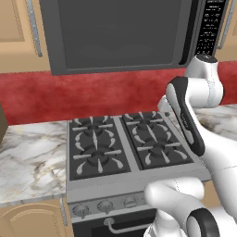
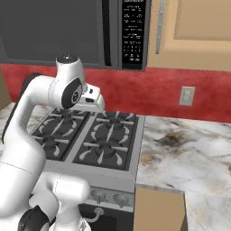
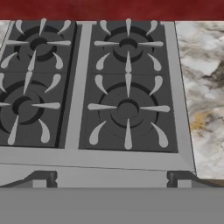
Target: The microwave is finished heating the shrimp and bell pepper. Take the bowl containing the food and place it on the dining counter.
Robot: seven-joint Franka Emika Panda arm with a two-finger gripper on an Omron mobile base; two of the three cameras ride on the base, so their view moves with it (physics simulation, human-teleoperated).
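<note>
The microwave (image 1: 125, 34) hangs closed above the stove (image 1: 125, 148), its wide dark glass door facing out into the room and its long axis running side to side along the wall, well above and beyond the jaws. Through the dark glass nothing of the inside can be made out, so what it holds cannot be told. The black handle (image 2: 107, 31) runs upright down the door's right edge, with the black keypad strip (image 2: 133, 31) just beside it on the far right of the box.

The gripper (image 3: 112, 177) hovers over the front of the stove with its jaws spread wide and nothing between them; in the hand view the two dark fingertips (image 3: 41, 178) stand well apart at the bottom, touching nothing. Below and ahead of the jaws lie four burners under dark grates, the front right burner (image 3: 127, 109) most nearly in line with the gap between the tips. A steel front lip runs just ahead of the fingertips.

To the right of the jaws, a veined marble counter (image 2: 189, 144) meets the stove's edge; a matching stretch (image 1: 32, 152) lies to the left. A red backsplash (image 1: 92, 95) fills the wall beyond the jaws, between stove and microwave, with a pale wall outlet (image 2: 187, 96) off to the right. Tan wood cabinets (image 2: 198, 31) flank the microwave, and silver control knobs (image 1: 105, 205) line the stove's front panel, below the jaws.
</note>
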